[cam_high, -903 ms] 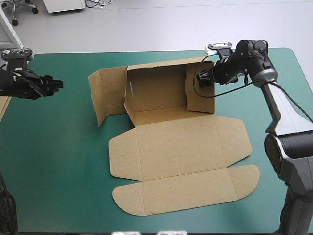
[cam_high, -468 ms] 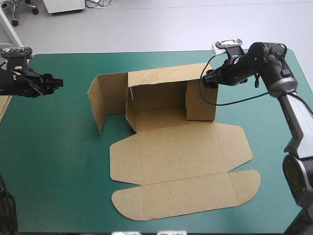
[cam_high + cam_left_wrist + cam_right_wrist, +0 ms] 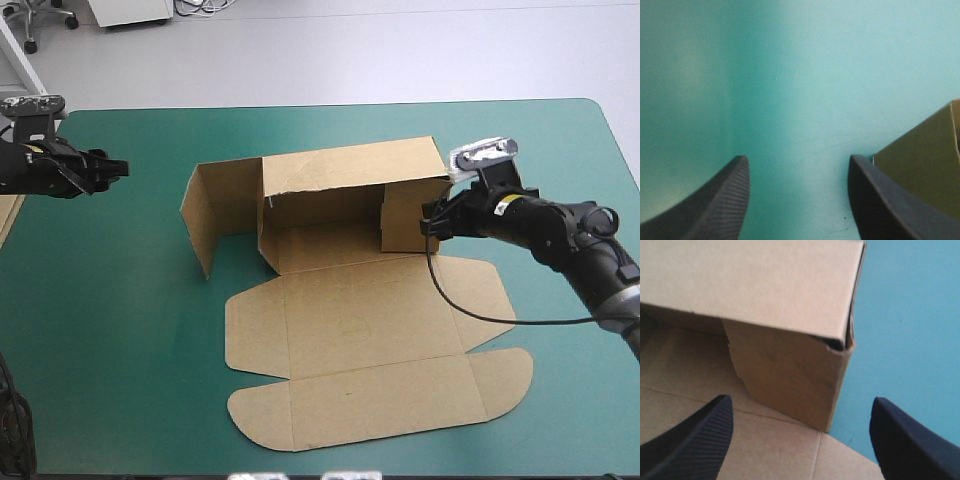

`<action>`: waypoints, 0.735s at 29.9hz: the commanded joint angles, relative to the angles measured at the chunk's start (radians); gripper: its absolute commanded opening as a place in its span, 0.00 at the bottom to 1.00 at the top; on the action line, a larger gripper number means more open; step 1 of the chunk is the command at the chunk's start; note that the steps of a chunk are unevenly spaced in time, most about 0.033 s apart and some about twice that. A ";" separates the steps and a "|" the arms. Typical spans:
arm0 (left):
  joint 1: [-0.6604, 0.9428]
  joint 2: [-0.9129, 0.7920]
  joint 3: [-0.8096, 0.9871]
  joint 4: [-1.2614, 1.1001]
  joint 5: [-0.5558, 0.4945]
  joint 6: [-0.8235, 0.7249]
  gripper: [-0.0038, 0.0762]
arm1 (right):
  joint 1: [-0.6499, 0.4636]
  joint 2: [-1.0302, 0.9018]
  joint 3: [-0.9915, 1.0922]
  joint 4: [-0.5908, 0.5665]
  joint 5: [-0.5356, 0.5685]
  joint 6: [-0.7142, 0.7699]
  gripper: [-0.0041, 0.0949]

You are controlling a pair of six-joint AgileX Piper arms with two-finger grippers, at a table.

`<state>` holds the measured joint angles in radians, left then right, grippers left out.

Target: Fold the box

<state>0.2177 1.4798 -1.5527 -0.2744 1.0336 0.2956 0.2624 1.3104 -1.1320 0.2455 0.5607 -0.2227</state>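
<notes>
The bench (image 3: 110, 340), covered in teal-green, is occupied at its middle by the brown box (image 3: 350, 310). It is a cut sheet, partly raised. The back wall and right side wall are stood up and joined at a corner, a left panel is stood open at an angle, and the lid and rounded flaps are laid flat toward the near edge. Bare cover is left on both sides. The right end effector (image 3: 430, 222) is held just beside the raised right corner, fingers apart. The left end effector (image 3: 115, 170) is held near the left edge, well apart from the box, fingers likewise apart. A strip of spare board (image 3: 5, 215) is seen at the left edge.
</notes>
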 commanded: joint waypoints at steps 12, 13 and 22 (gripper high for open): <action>0.001 -0.035 -0.026 -0.034 -0.046 -0.002 0.58 | 0.002 0.069 0.164 -0.011 -0.379 -0.012 0.74; 0.001 -0.035 -0.026 -0.034 -0.046 -0.002 0.58 | 0.002 0.084 0.162 -0.011 -0.390 -0.020 0.74; 0.001 -0.035 -0.026 -0.034 -0.037 -0.002 0.58 | 0.003 0.189 0.160 0.016 -0.536 -0.042 0.73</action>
<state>0.2177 1.4798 -1.5527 -0.2814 1.0348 0.2964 0.2631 1.5124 -0.9420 0.2521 0.1401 -0.2517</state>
